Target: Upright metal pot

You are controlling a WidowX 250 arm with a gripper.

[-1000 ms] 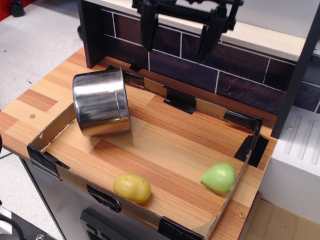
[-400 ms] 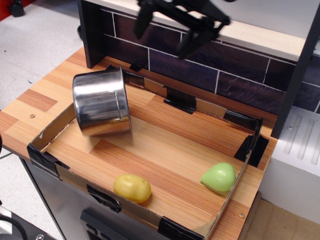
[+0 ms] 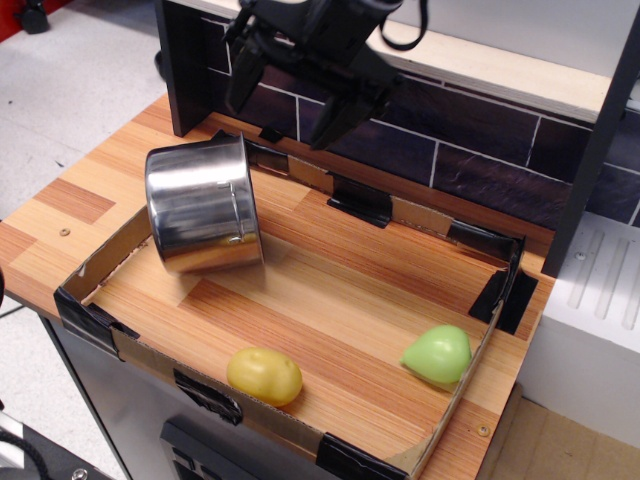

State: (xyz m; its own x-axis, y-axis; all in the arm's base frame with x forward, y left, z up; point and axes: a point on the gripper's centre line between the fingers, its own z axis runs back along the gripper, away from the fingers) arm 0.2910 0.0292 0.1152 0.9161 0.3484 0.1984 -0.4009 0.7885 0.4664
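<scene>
The shiny metal pot (image 3: 203,205) lies tipped over at the left end of the cardboard-edged tray (image 3: 300,270). Its curved side faces me and its mouth points toward the right. My black gripper (image 3: 283,113) hangs open above and behind the pot's right side. One finger (image 3: 240,85) is at the left, the other (image 3: 338,118) at the right. It is clear of the pot and holds nothing.
A yellow toy food (image 3: 264,376) lies near the tray's front edge and a green toy food (image 3: 438,354) at the front right. A dark tiled back wall (image 3: 450,150) stands behind the tray. A white appliance (image 3: 595,300) sits at the right.
My gripper has moved left and down from the upper middle toward the pot and has turned. The pot and toy foods have not moved.
</scene>
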